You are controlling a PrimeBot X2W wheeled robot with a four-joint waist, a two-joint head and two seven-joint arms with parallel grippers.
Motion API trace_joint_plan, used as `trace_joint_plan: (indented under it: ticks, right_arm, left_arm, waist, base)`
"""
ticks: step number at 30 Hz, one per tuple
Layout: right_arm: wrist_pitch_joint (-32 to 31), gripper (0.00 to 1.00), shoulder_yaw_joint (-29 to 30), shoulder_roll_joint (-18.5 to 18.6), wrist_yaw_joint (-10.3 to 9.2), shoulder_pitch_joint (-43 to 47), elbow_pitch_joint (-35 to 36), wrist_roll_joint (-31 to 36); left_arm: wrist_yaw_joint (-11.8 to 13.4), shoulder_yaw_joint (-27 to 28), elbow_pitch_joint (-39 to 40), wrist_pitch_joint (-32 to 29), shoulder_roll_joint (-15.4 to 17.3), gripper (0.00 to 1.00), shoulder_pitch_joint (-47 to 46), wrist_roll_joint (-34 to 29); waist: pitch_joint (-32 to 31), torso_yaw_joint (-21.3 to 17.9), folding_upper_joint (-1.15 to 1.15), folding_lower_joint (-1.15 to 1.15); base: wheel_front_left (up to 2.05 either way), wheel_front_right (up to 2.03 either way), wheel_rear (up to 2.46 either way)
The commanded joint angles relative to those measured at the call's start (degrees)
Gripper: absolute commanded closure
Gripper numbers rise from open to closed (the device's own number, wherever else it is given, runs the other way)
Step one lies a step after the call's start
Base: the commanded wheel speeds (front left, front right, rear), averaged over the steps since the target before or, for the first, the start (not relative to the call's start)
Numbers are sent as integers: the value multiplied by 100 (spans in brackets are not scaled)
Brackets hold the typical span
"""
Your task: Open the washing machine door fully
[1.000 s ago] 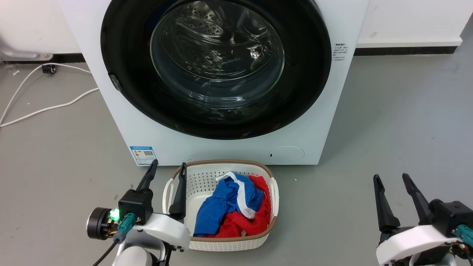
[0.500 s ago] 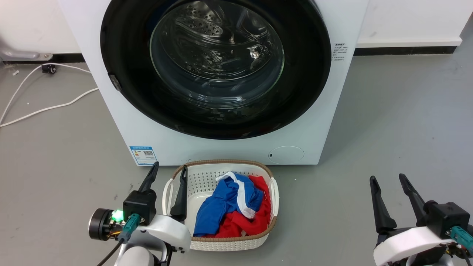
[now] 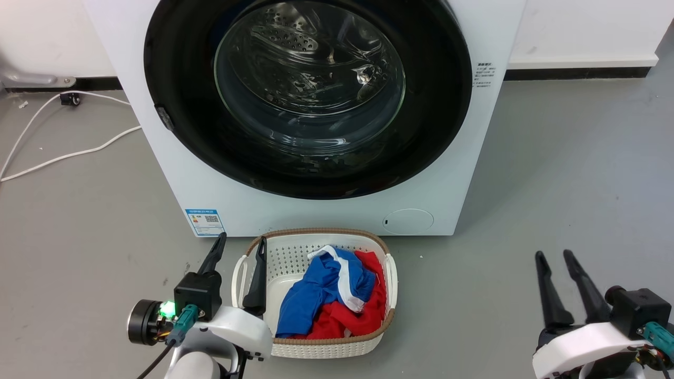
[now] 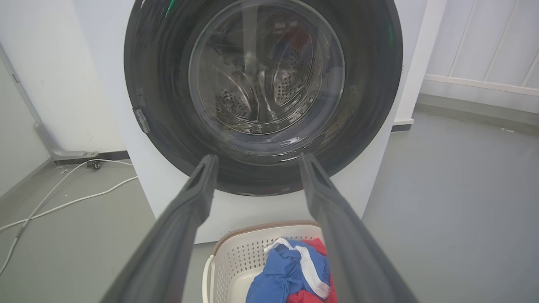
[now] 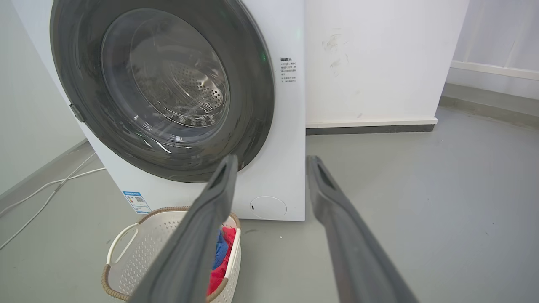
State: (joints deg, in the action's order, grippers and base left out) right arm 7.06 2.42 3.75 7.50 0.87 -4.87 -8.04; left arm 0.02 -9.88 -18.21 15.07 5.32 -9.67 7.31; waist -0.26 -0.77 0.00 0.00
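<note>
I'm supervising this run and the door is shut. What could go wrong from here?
The laundry basket stands just in front of the washing machine door; the left gripper, beside it, could knock it when rising. The door's only visible hold is a small tab at its left edge; a grip may slip.

Washing machine (image 3: 326, 213) directly ahead of the left gripper (image 3: 241, 238), with the washing machine door (image 3: 174, 105) flush in its front face. Basket (image 3: 316, 345) on the floor (image 3: 553, 158) before the machine, just right of that gripper, whose right finger (image 3: 258, 279) crosses the basket's left rim in the head view; clothes (image 3: 326, 295) lie in the basket. Right gripper (image 3: 553, 255) well to the basket's right, the machine ahead and to its left; cable (image 3: 63, 155) on the floor ahead-left of the left gripper.
</note>
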Motion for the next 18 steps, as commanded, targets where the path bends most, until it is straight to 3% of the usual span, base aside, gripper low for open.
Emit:
trace_joint_plan:
  ticks: [1, 7, 10, 18]
  right_arm:
    - [-34, 100, 4, -3, -1, -41, -6, 50]
    - [-94, 100, 57, -28, -1, -49, -3, -137]
    - [-181, 100, 224, -66, -1, -61, -32, -797]
    - [-728, 100, 270, -86, -1, -169, -176, -5244]
  left_arm:
    - [-12, 23, -15, 15, 4, 0, -2, 19]
    - [-23, 52, -28, 15, -6, 0, -29, 20]
    - [-35, 78, -13, 15, -16, 0, -30, 36]
    - [-25, 109, 18, 15, -47, 0, -2, 27]
  waist:
    - [2, -1, 0, 0]
    - [9, -10, 0, 0]
    - [8, -13, 0, 0]
    - [29, -4, 0, 0]
  base:
    - [0, 0, 0]
    - [0, 0, 0]
    - [0, 0, 0]
    - [0, 0, 0]
